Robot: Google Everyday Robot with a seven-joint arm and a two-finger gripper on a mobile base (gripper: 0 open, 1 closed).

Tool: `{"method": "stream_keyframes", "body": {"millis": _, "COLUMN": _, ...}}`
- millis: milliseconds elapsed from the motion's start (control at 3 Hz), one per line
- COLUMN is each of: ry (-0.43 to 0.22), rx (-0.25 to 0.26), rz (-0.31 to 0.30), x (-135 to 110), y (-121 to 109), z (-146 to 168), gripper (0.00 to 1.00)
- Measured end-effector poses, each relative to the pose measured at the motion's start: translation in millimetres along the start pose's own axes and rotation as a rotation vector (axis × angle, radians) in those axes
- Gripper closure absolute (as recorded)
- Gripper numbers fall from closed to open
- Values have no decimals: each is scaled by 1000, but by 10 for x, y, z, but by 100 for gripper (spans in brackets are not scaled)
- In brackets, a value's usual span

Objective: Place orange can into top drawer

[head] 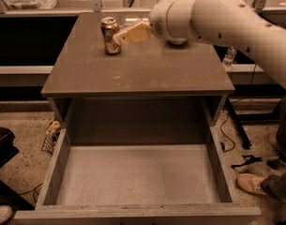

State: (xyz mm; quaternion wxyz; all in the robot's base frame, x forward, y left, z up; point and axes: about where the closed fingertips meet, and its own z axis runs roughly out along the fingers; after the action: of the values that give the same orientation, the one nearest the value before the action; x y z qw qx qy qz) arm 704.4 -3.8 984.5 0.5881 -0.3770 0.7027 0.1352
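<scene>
**Orange-brown metal drink can (110, 35) at the rear of the desk**

The can is shown upright at the rear left of the flat grey-brown desk (147, 71). The pale claw (120, 38) of the white robot arm (217, 18) is held just beside the can's right side. How far the claw is open cannot be told. The wide, shallow grey top drawer (138, 175) stands open below.
</scene>
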Motion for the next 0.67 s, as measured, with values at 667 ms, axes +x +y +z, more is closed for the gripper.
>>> {"method": "stream_keyframes", "body": {"millis": 667, "ry": -167, "rx": -3, "rz": 121, "x": -26, "y": 10, "z": 931, "gripper": 0}}
